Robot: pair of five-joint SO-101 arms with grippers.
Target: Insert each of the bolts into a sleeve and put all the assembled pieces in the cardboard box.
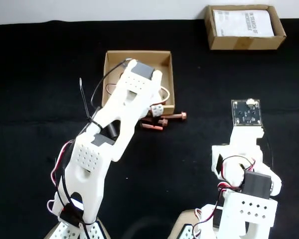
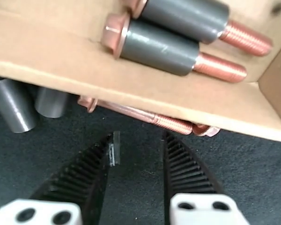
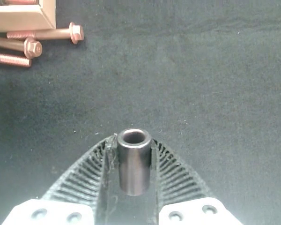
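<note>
Fingers [image 2: 89,173] of the left gripper [image 2: 138,143] spread, nothing between them. They hang over the bare black worktop [image 2: 253,187], just outside the near wall of the cardboard box [image 2: 131,89]. Box sits toward the far edge of the worktop, left of centre.

Inside it: two assembled pieces [image 2: 159,47] side by side, each a copper bolt through a grey sleeve, threaded ends sticking out.

Loose bolts [image 2: 145,115] lie on the worktop against the outside of the same wall; the high view puts them at the box's near right corner. Two loose sleeves [image 2: 11,110] sit just beside that wall, next to each other.

Right gripper [image 3: 133,152] pinches one held sleeve [image 3: 134,164] between its fingers, bore end visible. It is over bare worktop toward the right edge, well apart from the bolts.

Second box [image 1: 244,44], holding a printed sheet, at the far right corner.
</note>
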